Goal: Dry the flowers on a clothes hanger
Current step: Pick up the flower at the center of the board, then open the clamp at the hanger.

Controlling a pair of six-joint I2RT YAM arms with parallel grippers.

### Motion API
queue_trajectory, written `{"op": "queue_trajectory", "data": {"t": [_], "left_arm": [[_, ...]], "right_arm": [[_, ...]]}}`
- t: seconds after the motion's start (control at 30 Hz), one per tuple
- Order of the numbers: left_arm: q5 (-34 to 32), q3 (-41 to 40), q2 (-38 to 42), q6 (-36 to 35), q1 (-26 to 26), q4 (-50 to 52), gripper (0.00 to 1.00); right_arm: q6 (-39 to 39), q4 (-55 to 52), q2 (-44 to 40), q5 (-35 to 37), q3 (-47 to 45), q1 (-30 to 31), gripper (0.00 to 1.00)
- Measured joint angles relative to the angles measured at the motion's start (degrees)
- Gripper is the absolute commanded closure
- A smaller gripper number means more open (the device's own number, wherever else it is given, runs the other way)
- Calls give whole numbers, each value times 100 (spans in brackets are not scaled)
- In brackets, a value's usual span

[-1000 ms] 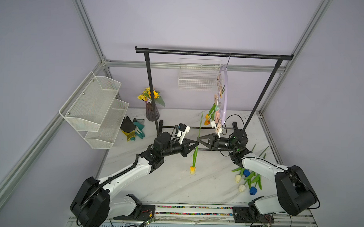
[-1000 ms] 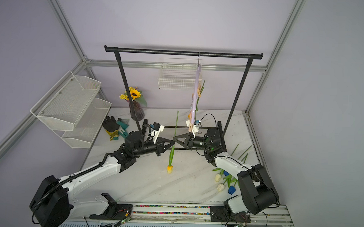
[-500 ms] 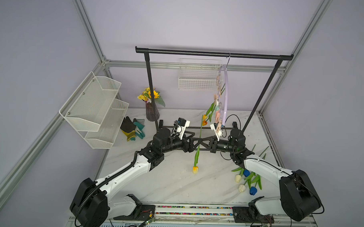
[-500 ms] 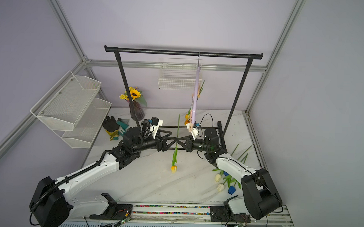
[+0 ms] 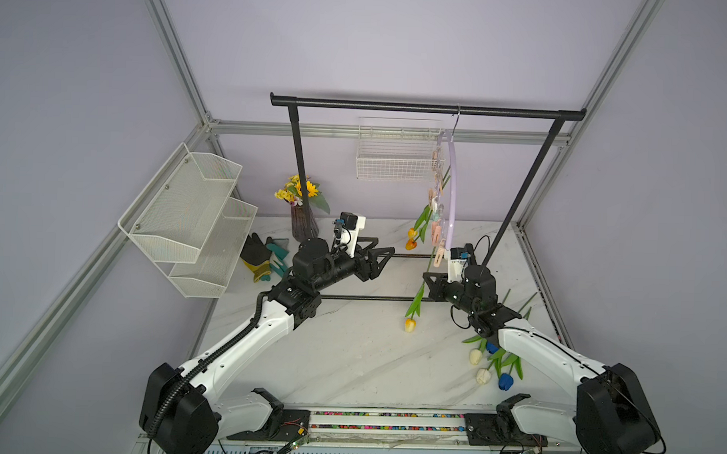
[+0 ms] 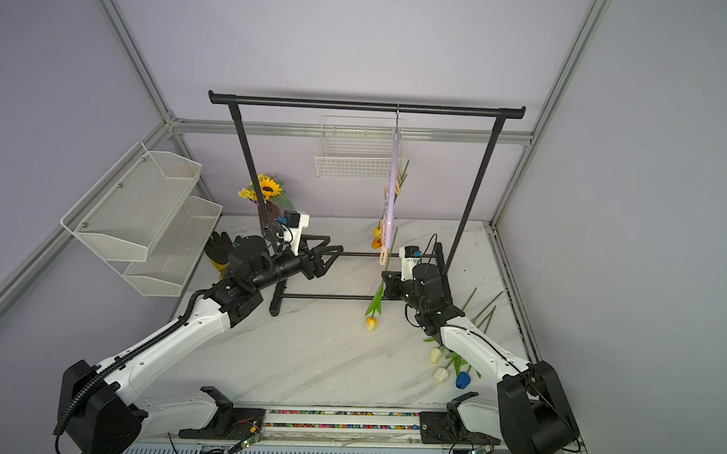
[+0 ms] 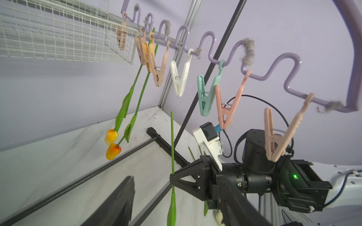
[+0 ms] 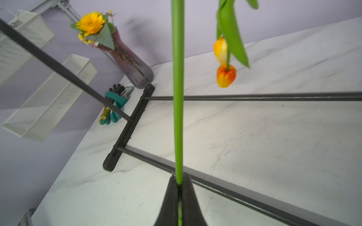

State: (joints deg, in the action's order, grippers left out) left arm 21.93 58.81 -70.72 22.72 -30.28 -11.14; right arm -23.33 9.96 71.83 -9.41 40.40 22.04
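The lilac clothes hanger (image 5: 451,189) (image 6: 392,187) (image 7: 274,64) hangs from the black rack with a row of pastel clips. Two orange-yellow flowers (image 5: 411,238) (image 7: 111,144) (image 8: 225,74) hang head down from its far clips. My right gripper (image 5: 424,276) (image 6: 384,274) (image 7: 172,177) (image 8: 179,182) is shut on a third tulip's green stem (image 7: 172,137) (image 8: 177,97). That yellow head (image 5: 409,324) (image 6: 371,323) points down and the stem's top end is free below the clips. My left gripper (image 5: 383,258) (image 6: 331,256) stands open and empty to the left. More tulips (image 5: 490,365) (image 6: 448,364) lie under the right arm.
The black garment rack (image 5: 424,107) spans the back, and its base bars (image 8: 254,96) lie on the marble table. A sunflower vase (image 5: 303,222) and gloves (image 5: 265,253) are at the back left. A wire shelf (image 5: 187,217) and a wire basket (image 5: 393,158) hang on the walls.
My left gripper let go of the tulip's stem, opened and drew back to the left. The right gripper closed in on the stem and now holds it alone, further right under the hanger.
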Motion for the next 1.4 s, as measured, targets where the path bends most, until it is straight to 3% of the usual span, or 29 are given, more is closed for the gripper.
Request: {"op": "queue_trajectory", "data": {"t": [0.2, 0.37, 0.63, 0.87, 1.07, 1.4], "left_arm": [[35, 409, -271, -107, 190, 7, 32], [44, 787, -608, -177, 260, 184, 26], [68, 1266, -863, -258, 278, 350, 24], [83, 1447, -977, -256, 284, 487, 23], [83, 1464, -988, -256, 291, 658, 22], [63, 1764, -1276, -236, 330, 922, 15]], "right_arm": [[35, -590, -26, 726, 988, -291, 100], [269, -769, 186, 647, 2151, -470, 100], [734, -1202, 1425, 868, 4011, -501, 100], [1104, -1593, 2275, 1056, 4817, -518, 100], [1423, -1585, 2514, 608, 5110, -518, 100], [1862, -1493, 2780, -905, 5519, -522, 100]]}}
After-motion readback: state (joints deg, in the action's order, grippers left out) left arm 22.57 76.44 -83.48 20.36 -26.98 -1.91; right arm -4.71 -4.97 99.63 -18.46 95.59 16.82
